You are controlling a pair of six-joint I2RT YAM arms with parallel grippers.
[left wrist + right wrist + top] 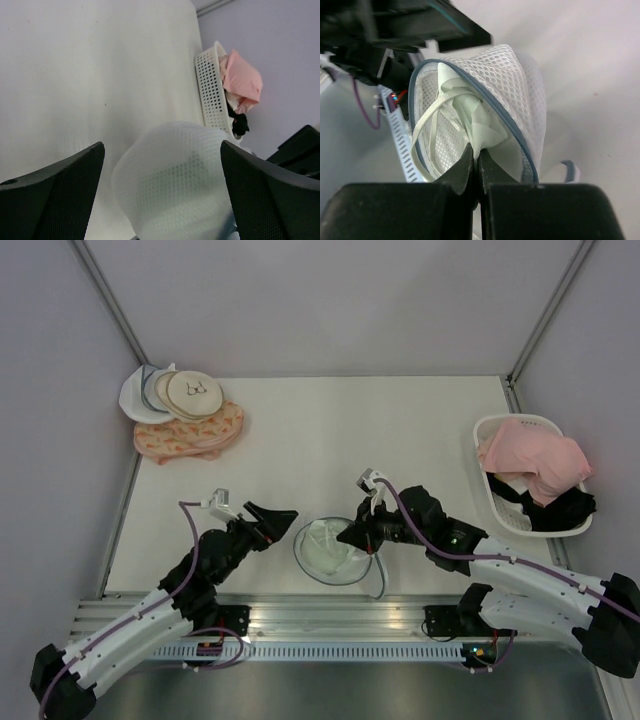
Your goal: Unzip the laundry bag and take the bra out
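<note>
The laundry bag (333, 550), a round white mesh pouch with a grey-blue zipper rim, hangs open from my right gripper near the table's front edge between the arms. In the right wrist view the laundry bag (510, 85) gapes open and the pale mint bra (480, 125) with its straps shows inside. My right gripper (476, 160) is shut on a fold of the bra at the bag's mouth; it also shows from above (358, 533). My left gripper (285, 520) is open just left of the bag, and the mesh dome (175, 185) sits between its fingers without touching them.
A white basket (497, 495) holding pink and black garments stands at the right edge. A pink patterned round bag (190, 435) with stacked cream and white discs (165, 392) lies at the back left. A metal rail runs along the near edge.
</note>
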